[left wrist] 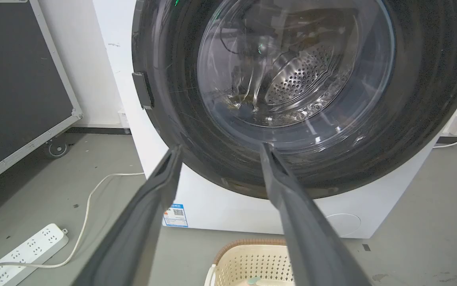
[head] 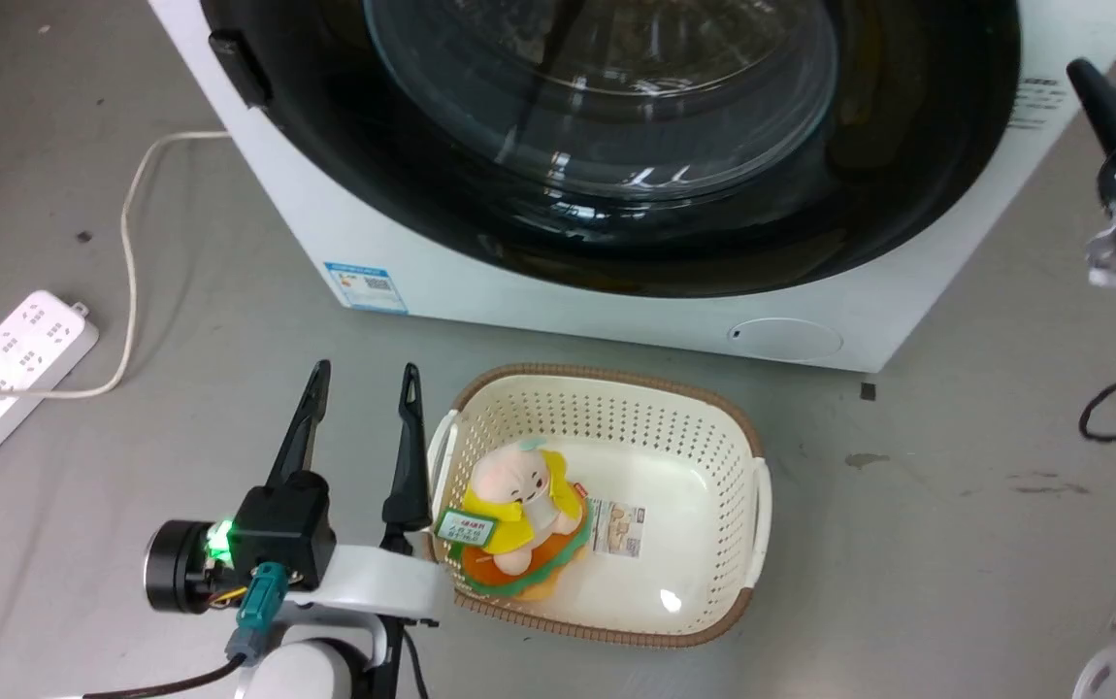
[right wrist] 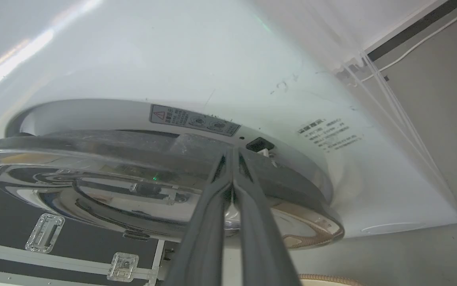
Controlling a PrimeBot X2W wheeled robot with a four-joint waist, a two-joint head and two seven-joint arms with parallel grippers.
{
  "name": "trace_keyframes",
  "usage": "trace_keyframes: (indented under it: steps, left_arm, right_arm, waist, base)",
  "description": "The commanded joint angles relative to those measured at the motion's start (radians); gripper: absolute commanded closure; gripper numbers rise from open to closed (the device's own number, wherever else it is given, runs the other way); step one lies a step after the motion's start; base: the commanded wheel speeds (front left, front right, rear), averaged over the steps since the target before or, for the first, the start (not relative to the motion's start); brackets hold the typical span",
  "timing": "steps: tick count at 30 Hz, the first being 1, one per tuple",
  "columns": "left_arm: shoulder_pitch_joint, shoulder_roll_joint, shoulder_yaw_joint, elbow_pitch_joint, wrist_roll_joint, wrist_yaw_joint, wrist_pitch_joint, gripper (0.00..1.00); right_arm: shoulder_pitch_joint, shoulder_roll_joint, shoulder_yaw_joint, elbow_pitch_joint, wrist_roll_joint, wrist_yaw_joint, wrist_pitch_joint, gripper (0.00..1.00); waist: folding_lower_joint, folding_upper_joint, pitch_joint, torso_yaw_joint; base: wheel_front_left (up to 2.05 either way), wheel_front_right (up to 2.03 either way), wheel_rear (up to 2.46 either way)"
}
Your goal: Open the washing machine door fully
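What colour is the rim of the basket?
Brown, around a cream basket; the head view shows it best.

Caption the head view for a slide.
Open left claw beside a basket with a plush toy, in front of the glossy black door.
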Motion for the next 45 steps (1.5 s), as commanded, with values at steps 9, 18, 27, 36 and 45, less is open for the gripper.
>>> trace_keyframes:
  steps: [9, 18, 27, 36, 45]
  left_arm:
    - [-0.041, 0.001, -0.034, -0.013, -0.016, 0.024, -0.032, 0.00]
    - [-0.061, 0.001, -0.057, -0.018, -0.022, 0.040, -0.051, 0.00]
    - [-0.072, 0.001, -0.069, -0.017, -0.017, 0.052, -0.070, 0.00]
    - [-0.049, 0.002, -0.080, 0.009, 0.000, 0.042, -0.085, 0.00]
    - [0.019, 0.003, -0.060, 0.028, 0.012, 0.026, -0.085, 0.00]
  right_arm:
    - [-0.183, -0.034, -0.099, 0.146, 0.048, 0.001, 0.121, 1.00]
    - [-0.255, -0.054, -0.150, 0.238, 0.053, 0.001, 0.211, 1.00]
    - [-0.280, -0.060, -0.198, 0.304, 0.082, 0.001, 0.361, 1.00]
    - [-0.186, -0.045, -0.233, 0.299, 0.105, 0.001, 0.464, 1.00]
    - [-0.003, 0.003, -0.204, 0.210, 0.111, 0.001, 0.540, 1.00]
  waist:
    - [-0.0001, 0.0000, 0.048, 0.039]
    - [-0.0001, 0.0000, 0.077, 0.056]
    - [-0.0001, 0.0000, 0.080, 0.065]
    - [-0.0001, 0.0000, -0.014, 0.061]
    - [-0.0001, 0.0000, -0.129, 0.039]
  base:
    - [0.00, 0.00, 0.00]
    - [0.00, 0.00, 0.00]
    - [0.00, 0.00, 0.00]
    - [0.00, 0.00, 0.00]
    - [0.00, 0.00, 0.00]
